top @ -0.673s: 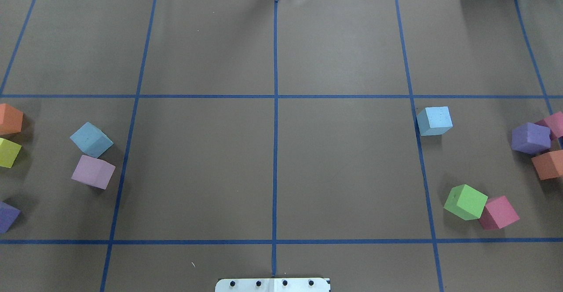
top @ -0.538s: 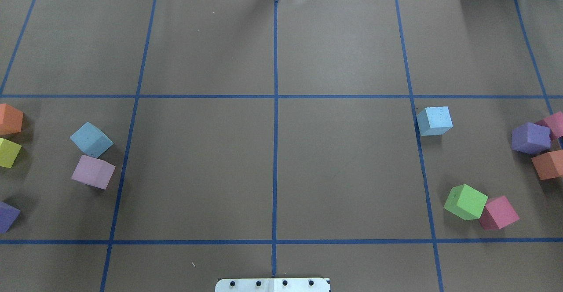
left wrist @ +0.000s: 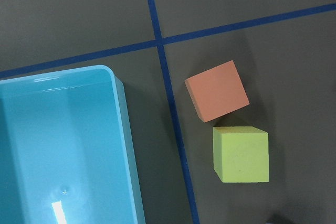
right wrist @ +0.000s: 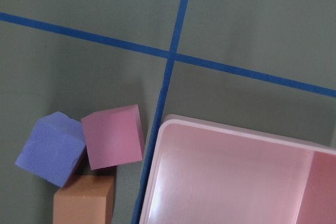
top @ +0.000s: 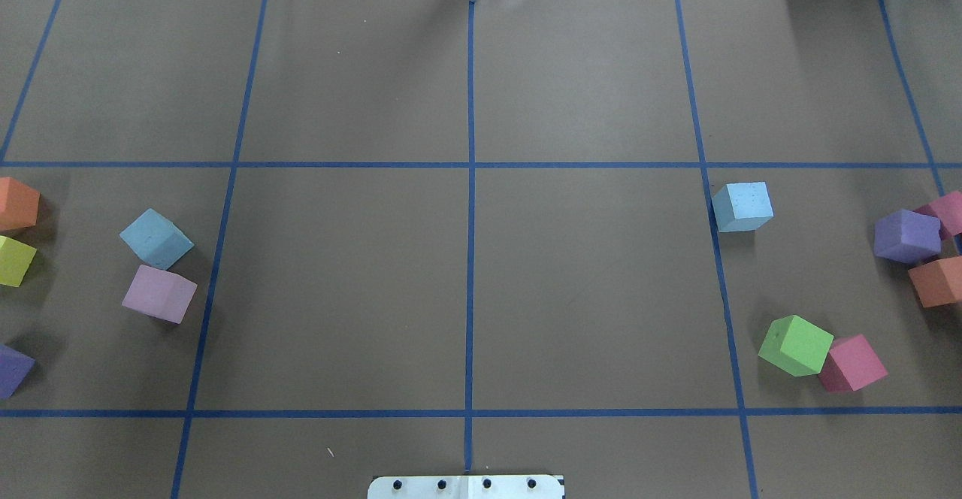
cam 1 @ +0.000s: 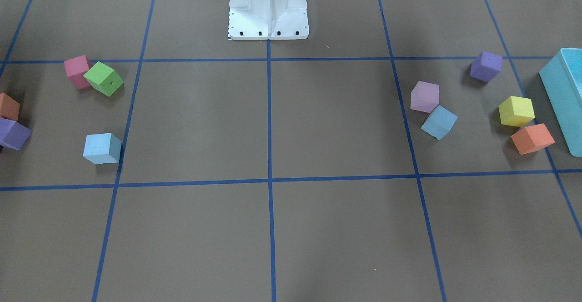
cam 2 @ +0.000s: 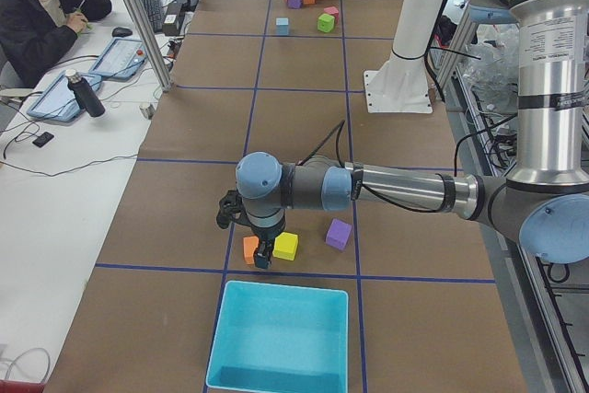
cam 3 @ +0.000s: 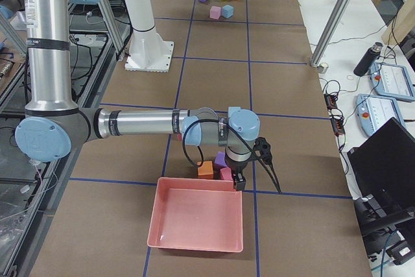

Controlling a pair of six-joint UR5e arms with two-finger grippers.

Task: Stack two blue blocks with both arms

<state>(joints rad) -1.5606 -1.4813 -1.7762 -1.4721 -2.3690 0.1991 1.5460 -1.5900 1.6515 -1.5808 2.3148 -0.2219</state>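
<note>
Left claw raised by the orange cube and yellow cube, at 12 o'clock from the turquoise box; open or closed, cannot tell. Right claw raised by the pink tray; again cannot tell. From above: first blue block far out at 9 o'clock, just beside a lilac cube at its 6 o'clock; second blue block alone at 3 o'clock, flat on the table.

Two blue cubes, plus two purple, two orange, two pink, one lilac, one yellow, one green. Two bins and two arms.
</note>
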